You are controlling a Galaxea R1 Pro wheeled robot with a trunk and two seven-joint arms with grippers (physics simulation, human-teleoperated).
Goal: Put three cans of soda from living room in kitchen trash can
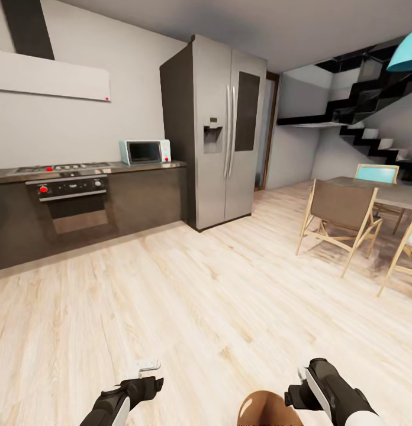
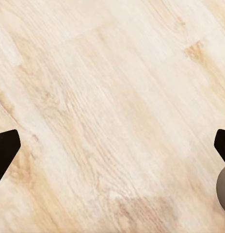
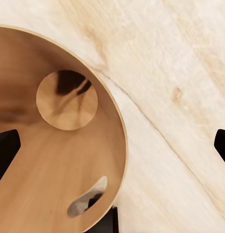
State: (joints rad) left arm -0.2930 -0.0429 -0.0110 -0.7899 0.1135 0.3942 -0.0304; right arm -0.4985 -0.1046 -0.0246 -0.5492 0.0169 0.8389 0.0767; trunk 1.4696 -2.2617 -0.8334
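Both grippers, left gripper (image 1: 148,373) and right gripper (image 1: 301,384), hang spread wide and empty. The tash can (image 3: 59,160) sits right below the right one (looks empty, hard to tell). No soda cans around, and rolling forward could bump it.

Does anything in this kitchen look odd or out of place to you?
One thing: the copper-brown trash can stands out on the open wood floor right below the robot, between its tools, not by the cabinets. In the right wrist view its inside looks empty. Nothing is spilled, tipped or damaged.
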